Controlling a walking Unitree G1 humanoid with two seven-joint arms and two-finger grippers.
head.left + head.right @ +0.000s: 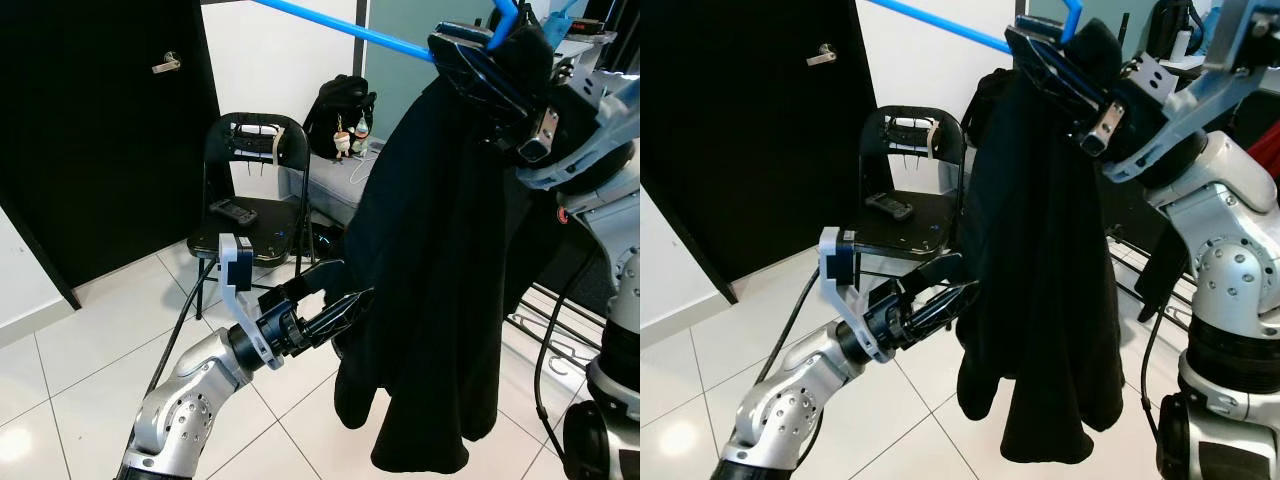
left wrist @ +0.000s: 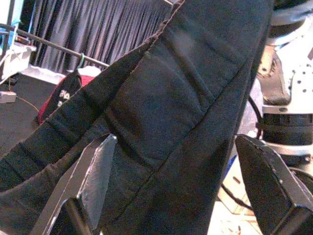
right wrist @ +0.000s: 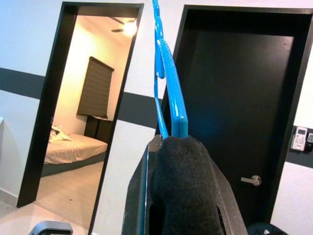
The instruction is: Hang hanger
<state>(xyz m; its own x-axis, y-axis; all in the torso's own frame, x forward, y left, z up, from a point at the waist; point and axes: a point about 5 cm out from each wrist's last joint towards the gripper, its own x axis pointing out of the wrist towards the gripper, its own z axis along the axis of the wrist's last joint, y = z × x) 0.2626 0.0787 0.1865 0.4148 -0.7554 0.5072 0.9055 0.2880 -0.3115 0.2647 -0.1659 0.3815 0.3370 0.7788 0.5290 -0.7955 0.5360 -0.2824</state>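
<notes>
Blue plastic hanger (image 1: 330,25), draped with a black garment (image 1: 430,280), held high on the robot's right side; long axis slanting down toward the right gripper (image 1: 490,70), which is clamped on its garment-covered end; left gripper (image 1: 335,305) low, fingers spread, tips against the garment's hanging edge; right arm nearer the hanger, so the hanging move likely falls to it; folding chair (image 1: 250,190) behind.

We see a bright blue plastic hanger (image 1: 505,25) held high, its garment-covered end pinched in the right claw (image 1: 470,50). A black garment (image 1: 440,250) hangs limp from it, draping below that claw, its side edge between the spread fingers of the left claw (image 1: 335,300).
</notes>
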